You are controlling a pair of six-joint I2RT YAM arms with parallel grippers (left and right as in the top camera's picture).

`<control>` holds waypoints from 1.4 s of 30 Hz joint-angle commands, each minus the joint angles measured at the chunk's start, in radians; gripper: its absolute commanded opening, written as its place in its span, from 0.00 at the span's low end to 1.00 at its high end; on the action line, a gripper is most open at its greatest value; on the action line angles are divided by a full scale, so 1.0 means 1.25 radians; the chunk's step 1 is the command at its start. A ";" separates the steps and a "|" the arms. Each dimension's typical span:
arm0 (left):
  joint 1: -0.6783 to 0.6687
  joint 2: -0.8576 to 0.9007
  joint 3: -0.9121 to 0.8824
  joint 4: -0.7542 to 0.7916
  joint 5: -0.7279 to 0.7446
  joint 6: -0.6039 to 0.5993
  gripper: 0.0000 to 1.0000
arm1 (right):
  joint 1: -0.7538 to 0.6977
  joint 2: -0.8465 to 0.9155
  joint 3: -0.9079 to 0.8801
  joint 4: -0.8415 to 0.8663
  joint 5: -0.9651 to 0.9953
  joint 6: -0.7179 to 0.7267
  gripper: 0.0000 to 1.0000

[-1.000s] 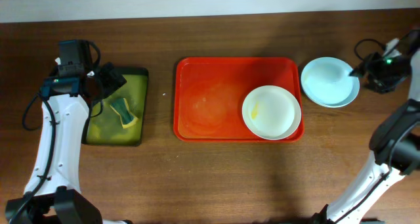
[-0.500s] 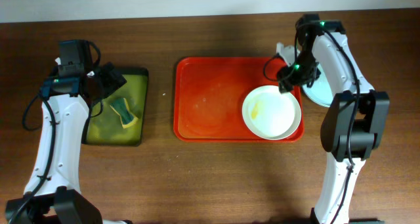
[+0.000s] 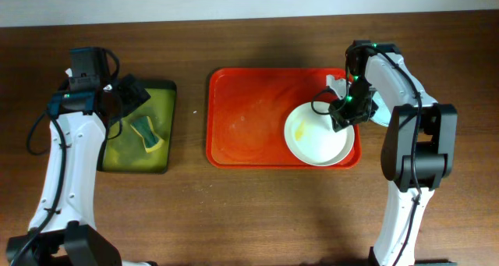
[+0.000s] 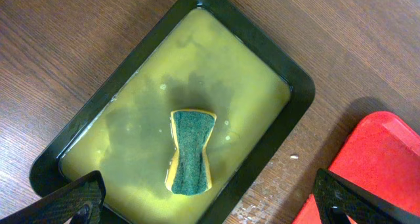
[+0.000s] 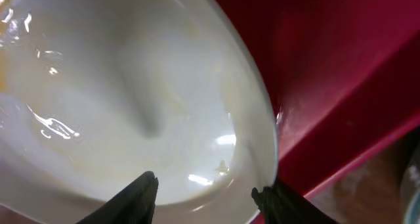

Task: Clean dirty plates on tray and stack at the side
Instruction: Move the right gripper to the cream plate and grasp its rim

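A white plate point(image 3: 312, 137) with a yellow smear lies at the right end of the red tray point(image 3: 242, 118). My right gripper point(image 3: 341, 118) is open and sits low over the plate's right rim. In the right wrist view its fingers point(image 5: 209, 198) straddle the rim of the white plate point(image 5: 131, 86), one inside and one outside, over the tray point(image 5: 341, 66). Pale mint-green plates point(image 3: 377, 114) lie on the table right of the tray, mostly hidden by the right arm. My left gripper point(image 3: 129, 102) is open and empty above the black tray.
The black tray point(image 3: 168, 125) of yellow-green liquid stands at the left, with a green and yellow sponge point(image 3: 146, 133) in it. The left wrist view shows the sponge point(image 4: 191, 152), the black tray's rim point(image 4: 295, 86) and my open left gripper point(image 4: 210, 204).
My right arm swung from the mint plates at the far right to the white plate and came down on its right rim. The plate shifted slightly left. The left arm has not moved.
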 commanded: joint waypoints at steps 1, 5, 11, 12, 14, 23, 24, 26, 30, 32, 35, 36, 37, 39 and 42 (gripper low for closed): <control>0.001 0.000 0.006 -0.001 0.002 0.001 0.99 | 0.002 -0.007 -0.008 -0.039 -0.070 0.083 0.55; 0.001 0.000 0.006 -0.001 0.003 0.001 0.99 | -0.005 -0.008 0.051 -0.107 -0.080 0.083 0.53; 0.001 0.000 0.006 -0.001 0.003 0.002 0.99 | -0.013 -0.008 0.062 -0.132 -0.045 0.102 0.49; 0.001 0.000 0.006 -0.001 0.002 0.001 0.99 | -0.014 -0.008 0.033 -0.114 -0.045 0.105 0.48; 0.001 0.000 0.006 -0.001 0.002 0.001 0.99 | -0.017 -0.008 0.000 -0.085 -0.044 0.149 0.48; 0.001 0.000 0.006 -0.001 0.002 0.001 0.99 | -0.014 -0.008 -0.066 -0.051 0.019 0.242 0.56; 0.001 0.000 0.006 -0.001 0.002 0.001 0.99 | -0.014 -0.008 -0.084 -0.038 -0.002 0.242 0.56; 0.001 0.000 0.006 -0.001 0.002 0.001 0.99 | -0.013 -0.008 -0.099 -0.018 -0.040 0.242 0.55; 0.001 0.000 0.006 -0.001 0.002 0.001 0.99 | -0.013 -0.008 -0.098 0.001 -0.066 0.242 0.30; 0.001 0.000 0.006 -0.001 0.002 0.002 0.99 | -0.014 -0.008 -0.098 0.005 -0.176 0.242 0.29; 0.001 0.000 0.006 -0.001 0.002 0.001 0.99 | -0.014 -0.008 -0.098 0.039 -0.222 0.294 0.08; 0.001 0.000 0.006 -0.001 0.002 0.001 0.99 | -0.014 -0.008 -0.098 0.067 -0.222 0.357 0.08; 0.001 0.000 0.006 -0.001 0.002 0.002 0.99 | -0.013 -0.008 -0.098 0.097 -0.222 0.418 0.08; 0.001 0.000 0.006 -0.001 0.002 0.002 0.99 | -0.013 -0.008 -0.099 0.153 -0.215 0.525 0.08; 0.001 0.000 0.006 -0.001 0.002 0.001 0.99 | 0.010 -0.008 -0.099 0.234 -0.164 0.622 0.07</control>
